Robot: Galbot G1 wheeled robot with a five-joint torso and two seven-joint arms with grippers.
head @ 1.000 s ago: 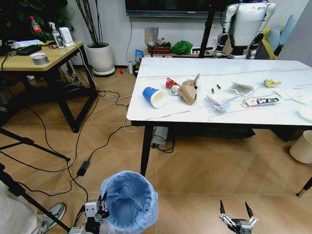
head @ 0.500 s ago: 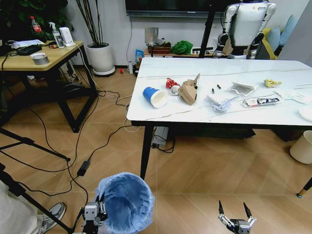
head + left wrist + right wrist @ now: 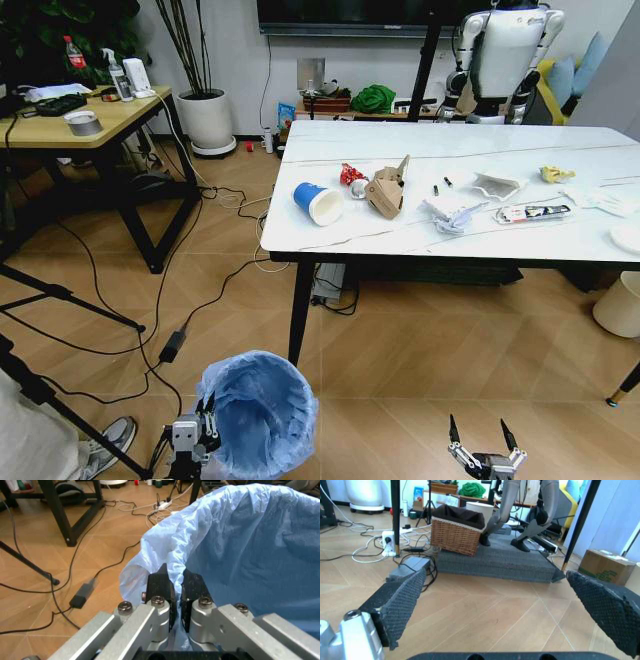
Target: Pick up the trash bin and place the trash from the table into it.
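The left gripper (image 3: 200,428) pinches the rim of the trash bin (image 3: 256,412), low on the wood floor in front of the table (image 3: 400,235); the left wrist view brings that grip close, its dark fingers (image 3: 161,585) closed on a fold of the crinkled light-blue bag (image 3: 240,551), a detail the head view leaves too small to read; the right gripper (image 3: 484,440) hangs near the floor to the right of the bin, fingers spread wide and holding nothing; the right wrist view looks between those textured fingers (image 3: 400,600) to a wicker basket (image 3: 456,532) on a dark mat beneath the table. On the marble-look top, well apart from the bin, the trash lies scattered: a blue-and-white paper cup (image 3: 317,200) on its side near the table's left edge; a red wrapper (image 3: 352,175) just beside a brown torn carton (image 3: 387,187); white crumpled plastic (image 3: 450,212) right of the carton; a yellow scrap (image 3: 556,173) towards the far right. Left of the table stands a light-wood desk (image 3: 70,125) with a roll of tape; cables trail across the floor between them; a white plant pot (image 3: 208,120) sits by the wall behind the desk.
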